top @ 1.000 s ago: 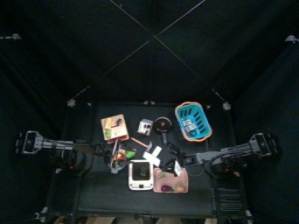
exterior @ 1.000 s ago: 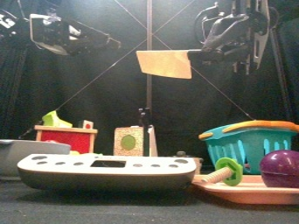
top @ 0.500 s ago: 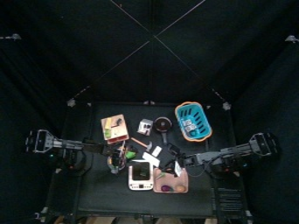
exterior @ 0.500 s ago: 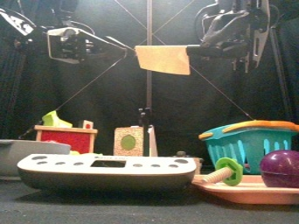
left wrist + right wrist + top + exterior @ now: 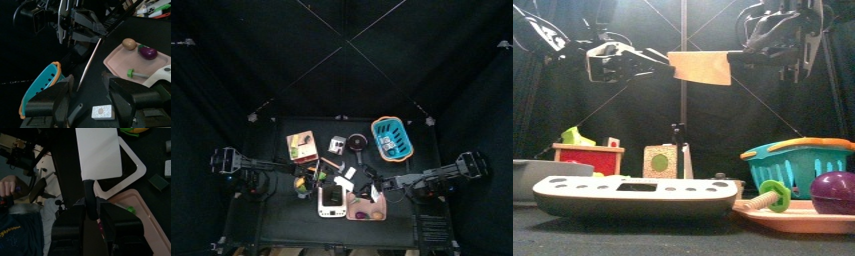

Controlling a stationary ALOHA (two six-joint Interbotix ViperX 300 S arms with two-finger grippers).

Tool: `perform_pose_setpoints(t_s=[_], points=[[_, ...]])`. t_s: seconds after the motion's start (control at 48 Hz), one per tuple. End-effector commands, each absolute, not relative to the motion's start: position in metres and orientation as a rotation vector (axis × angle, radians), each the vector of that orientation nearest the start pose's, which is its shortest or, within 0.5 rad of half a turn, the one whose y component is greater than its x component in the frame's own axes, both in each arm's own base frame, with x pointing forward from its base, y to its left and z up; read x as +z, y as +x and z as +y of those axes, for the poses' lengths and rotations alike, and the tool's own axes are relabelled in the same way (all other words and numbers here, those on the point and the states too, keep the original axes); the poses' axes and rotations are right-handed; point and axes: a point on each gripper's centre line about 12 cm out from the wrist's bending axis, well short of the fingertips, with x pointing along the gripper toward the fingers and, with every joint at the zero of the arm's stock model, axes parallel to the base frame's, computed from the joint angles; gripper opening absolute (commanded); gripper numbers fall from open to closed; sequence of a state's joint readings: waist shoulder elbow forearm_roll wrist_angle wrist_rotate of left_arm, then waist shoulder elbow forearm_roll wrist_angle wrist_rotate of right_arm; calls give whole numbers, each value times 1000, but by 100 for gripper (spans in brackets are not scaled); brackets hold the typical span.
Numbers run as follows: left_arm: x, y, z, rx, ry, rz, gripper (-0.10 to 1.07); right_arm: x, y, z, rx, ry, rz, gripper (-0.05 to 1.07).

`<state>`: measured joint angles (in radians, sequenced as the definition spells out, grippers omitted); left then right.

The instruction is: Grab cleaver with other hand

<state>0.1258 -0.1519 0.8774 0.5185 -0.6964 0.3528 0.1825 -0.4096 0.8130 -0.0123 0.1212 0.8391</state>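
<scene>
The cleaver (image 5: 700,67) is a flat whitish blade held high above the table, with its blade pointing left, about level. My right gripper (image 5: 743,55) is shut on its dark handle. In the right wrist view the blade (image 5: 99,153) stands straight out from the shut jaws (image 5: 90,203). From above the cleaver (image 5: 346,175) shows over the table's middle. My left gripper (image 5: 647,62) is open, at the blade's height, just left of it and not touching it. In the left wrist view its jaws (image 5: 93,97) stand wide apart and empty.
A white device with a dark screen (image 5: 633,195) lies at the front. A blue basket (image 5: 800,160) and a pink tray (image 5: 800,212) with a purple eggplant (image 5: 834,190) are at the right. A red box (image 5: 587,158) stands at the left. A person's hand (image 5: 7,188) shows past the curtains.
My left gripper has moved right and slightly down, closing in on the blade's left edge. The cleaver rose slightly at first and now hangs still in the right gripper.
</scene>
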Motion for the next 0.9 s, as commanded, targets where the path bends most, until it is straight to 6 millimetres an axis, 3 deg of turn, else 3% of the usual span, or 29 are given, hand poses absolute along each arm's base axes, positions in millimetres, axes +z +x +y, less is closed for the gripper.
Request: perform_pose_setpoints(t_s=[0.0,0.417,0.604,0.875], points=[[232,358,10,-206,744,-15,80,257,309,58,-33,761,537,56],[228,356,9,-220,754,-7,45,252,306,56,-45,765,548,56],[225,355,9,-220,751,1,40,251,307,53,-53,766,546,59],[220,351,10,-218,736,22,40,255,305,40,-87,759,526,85]])
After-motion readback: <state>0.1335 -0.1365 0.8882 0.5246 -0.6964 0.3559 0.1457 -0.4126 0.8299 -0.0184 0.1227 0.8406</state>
